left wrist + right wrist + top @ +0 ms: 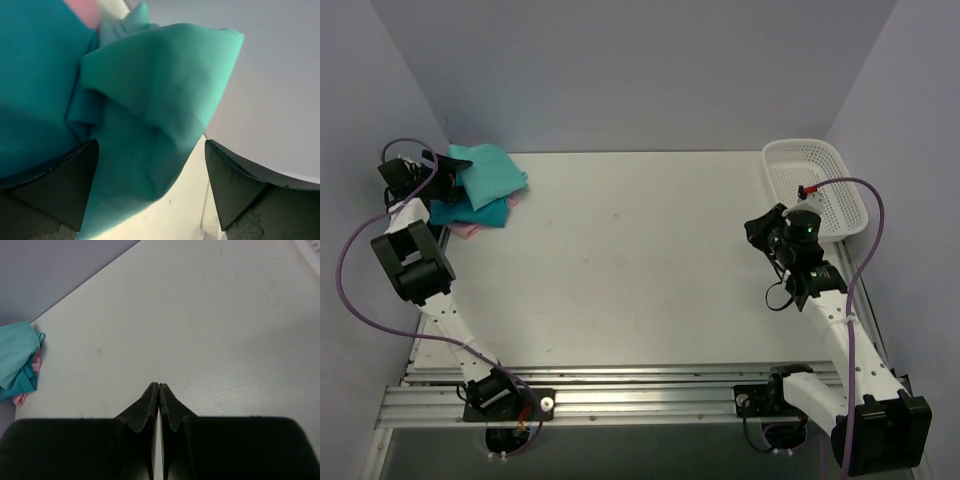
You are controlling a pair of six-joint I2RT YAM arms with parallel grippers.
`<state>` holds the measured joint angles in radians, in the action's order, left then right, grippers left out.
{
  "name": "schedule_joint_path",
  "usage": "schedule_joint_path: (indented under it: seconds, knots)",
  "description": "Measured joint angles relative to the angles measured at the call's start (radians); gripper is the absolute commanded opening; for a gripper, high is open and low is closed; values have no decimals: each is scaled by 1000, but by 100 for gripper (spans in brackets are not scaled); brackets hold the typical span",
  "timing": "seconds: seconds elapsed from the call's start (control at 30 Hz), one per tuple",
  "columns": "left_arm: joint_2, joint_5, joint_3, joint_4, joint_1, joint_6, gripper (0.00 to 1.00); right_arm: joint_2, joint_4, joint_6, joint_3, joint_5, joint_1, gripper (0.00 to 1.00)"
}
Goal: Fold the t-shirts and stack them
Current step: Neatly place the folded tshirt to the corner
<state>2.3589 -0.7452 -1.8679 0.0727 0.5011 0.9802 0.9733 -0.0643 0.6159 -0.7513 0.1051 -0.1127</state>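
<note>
Three folded t-shirts lie stacked in the table's far left corner. The light teal-green one (490,172) is on top, the darker teal-blue one (470,211) is under it, and a pink edge (466,229) shows at the bottom. My left gripper (455,168) is at the stack's left side and is open. In the left wrist view a fold of the teal-green shirt (160,90) lies loose between the wide-spread fingers (70,185), beside the teal-blue shirt (35,75). My right gripper (758,230) hovers at the right, shut and empty (159,386), far from the stack (17,357).
A white mesh basket (798,144) stands at the far right corner, just behind the right arm. Purple walls close in the table at the back and on both sides. The stack lies close to the left wall.
</note>
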Motion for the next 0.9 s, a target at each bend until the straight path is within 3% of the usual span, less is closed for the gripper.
schedule_joint_path:
  seconds: [0.2, 0.43, 0.63, 0.7, 0.73, 0.77, 0.83, 0.9]
  knots:
    - [-187, 273, 103, -244, -9, -72, 94, -1, 0, 0, 0, 0, 0, 0]
    - [-527, 737, 108, -413, -72, -169, 94, -1, -2, 0, 5, 0, -2, 0]
    - [-808, 936, 89, -412, -303, -298, 94, 22, -22, 1, 7, -1, -23, 2]
    - [-860, 980, 92, -408, -433, -368, 94, 35, -23, 2, 7, -5, -28, 23]
    - [-875, 995, 105, -402, -500, -400, 94, 40, -23, 0, 7, -8, -32, 38]
    - [-885, 1010, 126, -400, -565, -429, 94, 43, -22, -2, 7, -12, -32, 69]
    - [-895, 1053, 215, -379, -673, -475, 94, 44, -22, -11, 7, -21, -35, 99]
    - [-898, 1116, 359, -382, -752, -507, 94, 44, -22, -18, 7, -31, -42, 100]
